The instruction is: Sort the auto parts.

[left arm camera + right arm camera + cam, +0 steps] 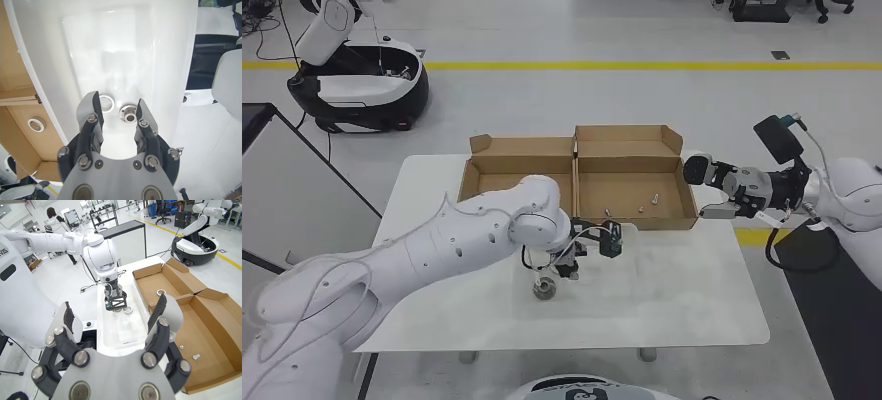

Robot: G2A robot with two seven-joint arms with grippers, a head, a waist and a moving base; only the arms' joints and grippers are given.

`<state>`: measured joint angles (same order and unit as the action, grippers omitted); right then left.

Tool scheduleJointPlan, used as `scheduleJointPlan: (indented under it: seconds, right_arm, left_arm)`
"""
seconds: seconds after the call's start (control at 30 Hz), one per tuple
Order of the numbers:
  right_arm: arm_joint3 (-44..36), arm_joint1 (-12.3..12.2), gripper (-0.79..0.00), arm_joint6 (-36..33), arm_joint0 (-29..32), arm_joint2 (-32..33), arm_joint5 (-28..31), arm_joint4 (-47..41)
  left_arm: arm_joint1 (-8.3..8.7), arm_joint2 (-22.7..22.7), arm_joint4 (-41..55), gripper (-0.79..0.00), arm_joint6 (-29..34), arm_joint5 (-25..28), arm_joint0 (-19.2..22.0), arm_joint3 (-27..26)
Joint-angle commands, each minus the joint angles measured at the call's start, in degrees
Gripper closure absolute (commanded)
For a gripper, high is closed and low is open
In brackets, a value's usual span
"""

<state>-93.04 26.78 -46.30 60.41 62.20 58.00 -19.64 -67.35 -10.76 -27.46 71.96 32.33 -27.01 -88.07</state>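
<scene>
My left gripper (118, 103) hangs open just above the white table (682, 290). A silver flanged hub (128, 115) lies between its fingers, close to one pad. A silver ring (106, 103) lies beside the hub, partly behind the other finger (97, 108). In the top view that gripper (554, 272) is over a metal part (544, 289) near the table's middle. My right gripper (114, 309) is open and holds nothing; it hovers off the right end of the right cardboard box (687, 205).
Two open cardboard boxes stand side by side at the back. The left box (149, 279) holds a ring (161, 292); the right box (211, 332) holds small bolts (196, 356). A clear shallow tray (122, 332) lies under the left gripper. Another robot (362, 75) stands on the floor behind.
</scene>
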Motion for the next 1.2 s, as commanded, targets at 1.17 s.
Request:
scheduleJointPlan:
  seconds: [1.17]
  right_arm:
    - [0.0, 0.0, -0.785, 0.0, 0.0, 0.0, 0.0, 0.0]
  left_arm:
    - [-5.7, 1.02, -19.67, -0.366, -0.73, 0.75, -5.25, 8.84]
